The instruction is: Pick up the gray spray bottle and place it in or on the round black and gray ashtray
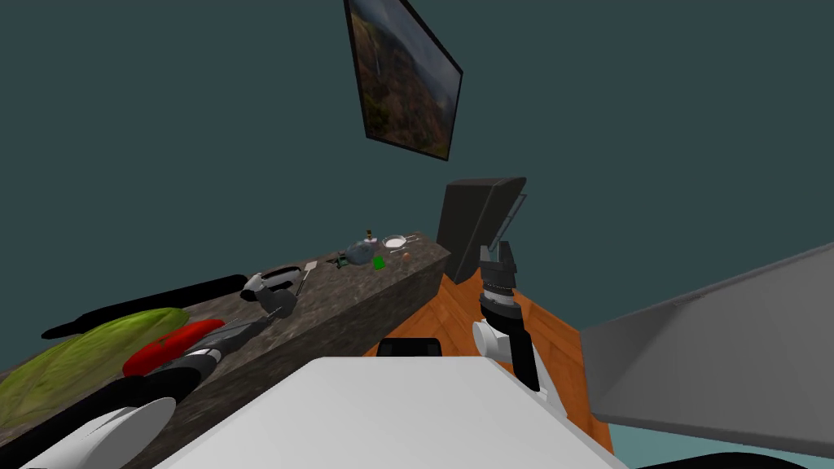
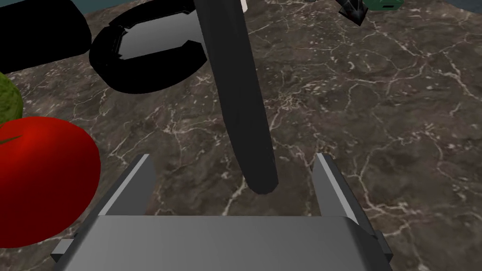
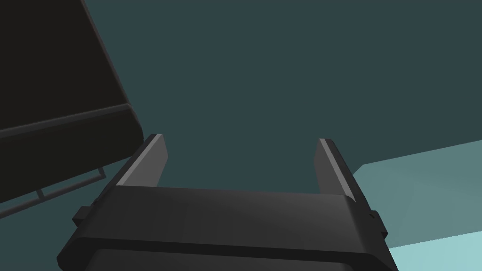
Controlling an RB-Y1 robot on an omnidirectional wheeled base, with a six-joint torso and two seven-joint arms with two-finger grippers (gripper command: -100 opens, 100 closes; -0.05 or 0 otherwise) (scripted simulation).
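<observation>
The left gripper (image 2: 233, 159) hangs low over the dark marbled worktop (image 2: 376, 141), jaws released, with a black handle (image 2: 235, 94) lying between them and clear of both. The round ashtray (image 2: 146, 51) sits upper left. In the head view the gray spray bottle (image 1: 358, 251) is a small shape mid-frame, far along the worktop. The right gripper (image 1: 498, 259) is raised right of centre, jaws released.

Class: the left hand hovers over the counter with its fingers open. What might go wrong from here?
First, the open fingers of the left gripper straddle just the end of a long dark thing; a grip there might pivot or slip. Second, the red round thing sits close beside one finger and may get knocked. Third, the ashtray looks low-rimmed, so a long item could tip off.
</observation>
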